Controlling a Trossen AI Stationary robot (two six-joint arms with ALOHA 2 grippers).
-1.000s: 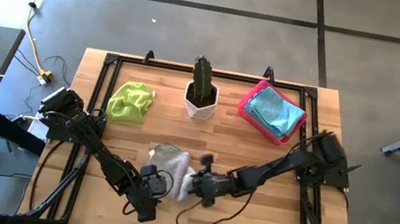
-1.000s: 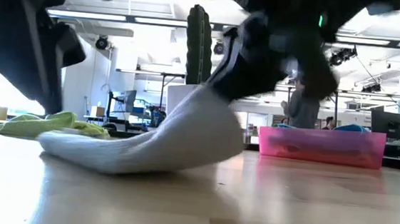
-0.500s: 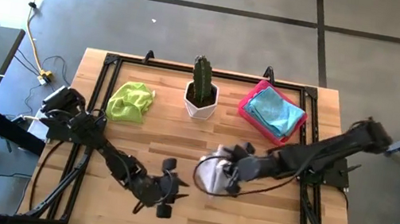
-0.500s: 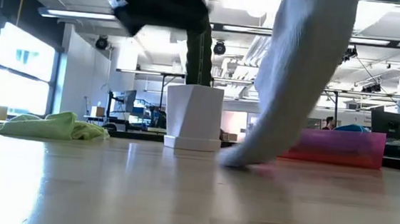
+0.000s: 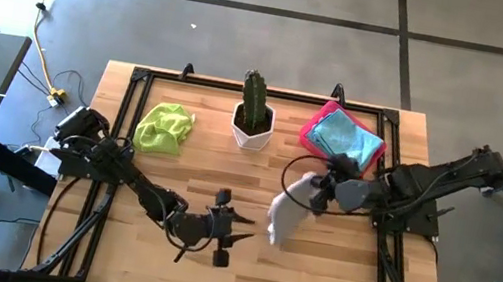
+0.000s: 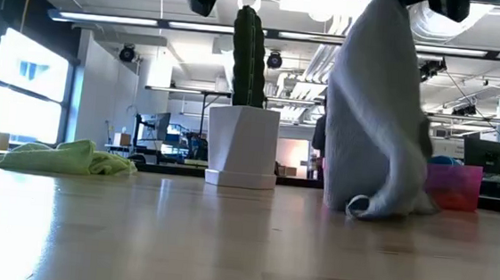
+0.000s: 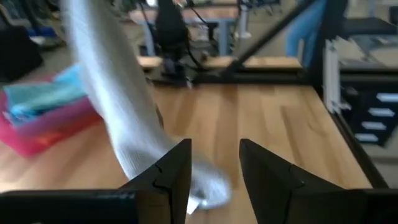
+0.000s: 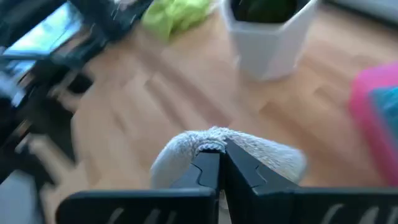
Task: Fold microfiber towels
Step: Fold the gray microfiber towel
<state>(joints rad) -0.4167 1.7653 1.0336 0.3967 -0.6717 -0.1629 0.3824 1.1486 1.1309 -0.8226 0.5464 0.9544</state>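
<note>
We can read no writing anywhere. On the wooden counter (image 5: 177, 165), the left pincer (image 5: 226, 226) stands spread, holding nothing. To its right, the soft grey microfiber towel (image 5: 287, 210) hangs from the right pincer (image 5: 321, 195), which pinches its top; its lower end touches the counter.

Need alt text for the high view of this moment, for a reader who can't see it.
The right gripper holds a grey towel hanging to the wooden table, near a pink tray of blue towels. The left gripper is open and empty beside it; a potted cactus and green towel sit behind.
</note>
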